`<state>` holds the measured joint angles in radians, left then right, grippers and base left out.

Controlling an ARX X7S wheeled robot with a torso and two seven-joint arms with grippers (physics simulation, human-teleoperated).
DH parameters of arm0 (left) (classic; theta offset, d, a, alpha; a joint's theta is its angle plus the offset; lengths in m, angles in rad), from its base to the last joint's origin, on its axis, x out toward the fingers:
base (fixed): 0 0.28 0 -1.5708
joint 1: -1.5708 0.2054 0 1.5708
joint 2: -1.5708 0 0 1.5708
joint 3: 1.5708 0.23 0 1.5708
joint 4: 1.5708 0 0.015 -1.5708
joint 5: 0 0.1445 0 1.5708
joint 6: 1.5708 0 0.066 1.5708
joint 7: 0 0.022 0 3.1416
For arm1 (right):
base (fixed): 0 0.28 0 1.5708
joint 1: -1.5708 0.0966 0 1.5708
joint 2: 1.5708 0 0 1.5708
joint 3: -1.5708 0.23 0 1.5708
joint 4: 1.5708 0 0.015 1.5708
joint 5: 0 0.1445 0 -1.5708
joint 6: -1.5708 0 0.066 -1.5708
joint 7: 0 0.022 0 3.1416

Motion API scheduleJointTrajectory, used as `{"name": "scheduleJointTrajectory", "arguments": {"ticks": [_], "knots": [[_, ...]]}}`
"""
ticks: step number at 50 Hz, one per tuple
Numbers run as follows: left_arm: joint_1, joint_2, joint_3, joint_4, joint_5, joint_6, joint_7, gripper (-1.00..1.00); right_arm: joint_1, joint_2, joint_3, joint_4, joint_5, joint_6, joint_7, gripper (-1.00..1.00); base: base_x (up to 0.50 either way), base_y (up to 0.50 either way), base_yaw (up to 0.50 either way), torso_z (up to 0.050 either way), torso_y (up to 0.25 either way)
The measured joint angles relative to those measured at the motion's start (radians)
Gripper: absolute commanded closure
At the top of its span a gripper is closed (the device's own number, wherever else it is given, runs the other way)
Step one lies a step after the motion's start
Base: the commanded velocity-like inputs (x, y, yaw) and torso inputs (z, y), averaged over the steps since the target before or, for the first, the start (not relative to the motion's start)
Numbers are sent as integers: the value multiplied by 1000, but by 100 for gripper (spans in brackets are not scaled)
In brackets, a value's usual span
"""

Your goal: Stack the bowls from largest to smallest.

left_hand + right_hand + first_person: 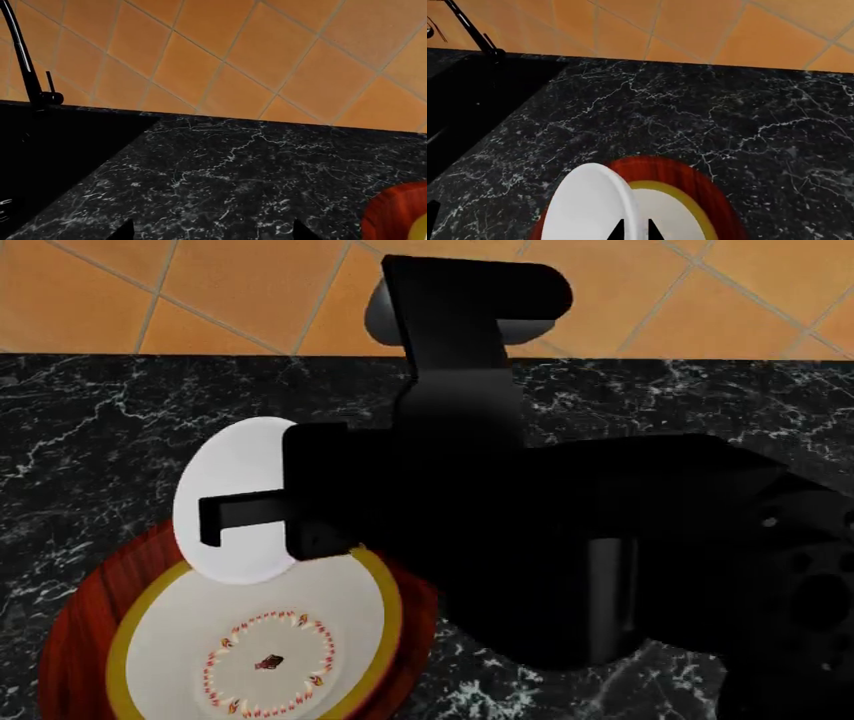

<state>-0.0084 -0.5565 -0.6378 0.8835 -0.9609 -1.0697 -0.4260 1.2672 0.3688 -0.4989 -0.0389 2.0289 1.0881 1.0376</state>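
Red-brown wood-grain bowl [74, 625] flat on the black marble counter [107, 430], with the yellow-rimmed white bowl [260, 645] nested inside. Plain white bowl [234, 495] tilted above both, rim pinched in the right gripper [634, 231]. Left gripper [213, 231] spread wide over bare counter, holding nothing.

The head view looks steeply down on the black marble desk [80, 420] from close above, a black arm [561, 530] filling its right half. Both wrist views sit low over the desk, facing the orange tiled wall [267, 55] and the faucet [23, 60]. The right wrist view sits closest to the bowls; all three views share the red-brown bowl [694, 185].
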Motion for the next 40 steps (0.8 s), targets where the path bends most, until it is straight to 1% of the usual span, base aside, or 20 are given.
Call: {"name": "scheduleJointTrajectory", "arguments": {"ticks": [23,40], "knots": [[13,-8,-23,-12,-11,13,-4,-100,-65,-33,-76,-14,-13,4,2,100,0,0,0,0,0],[20,-15,-53,-12,-32,17,-12,-100,-125,-43,-110,-21,-71,-2,-40,100,0,0,0,0,0]]}}
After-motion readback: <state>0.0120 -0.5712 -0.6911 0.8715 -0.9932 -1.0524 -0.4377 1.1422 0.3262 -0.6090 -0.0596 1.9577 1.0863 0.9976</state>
